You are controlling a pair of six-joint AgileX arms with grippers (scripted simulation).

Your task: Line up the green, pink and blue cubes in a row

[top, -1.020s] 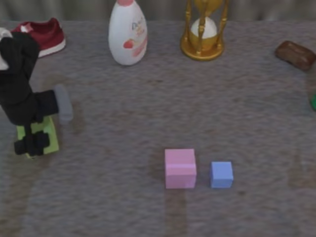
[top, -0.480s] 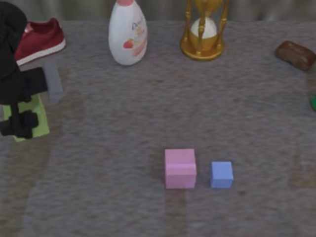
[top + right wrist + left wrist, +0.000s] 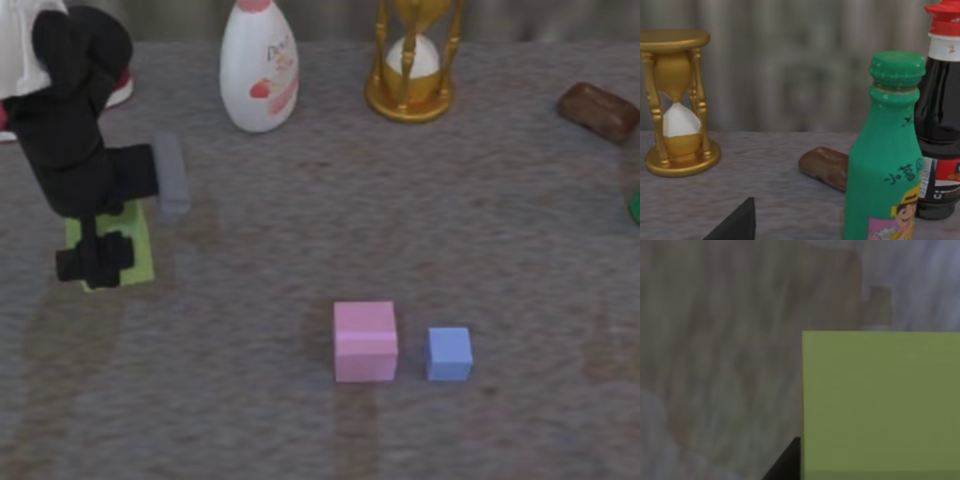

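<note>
Lime-green cube [image 3: 135,250] sat clamped in the left end effector [image 3: 95,258], well to the left of the pink cube [image 3: 365,341] and somewhat farther back on the bench [image 3: 300,200]. From above, the black fingers overlapped the cube's left part. The left wrist view showed a flat green face [image 3: 880,405] filling much of the frame over the grey bench surface, with a dark finger edge [image 3: 785,465] beside it. Whether the cube touched the bench could not be determined.

Pink cube rested near the front middle of the bench. Blue cube [image 3: 449,353] stood just beside the pink cube on its right, a narrow gap between them, front edges roughly level.

Behind the pink cube stood a white bottle [image 3: 259,65] and a gold hourglass [image 3: 412,60]; a brown bar [image 3: 598,110] lay far to its right.

Right arm was outside the top view; the state of its end effector could not be told.
</note>
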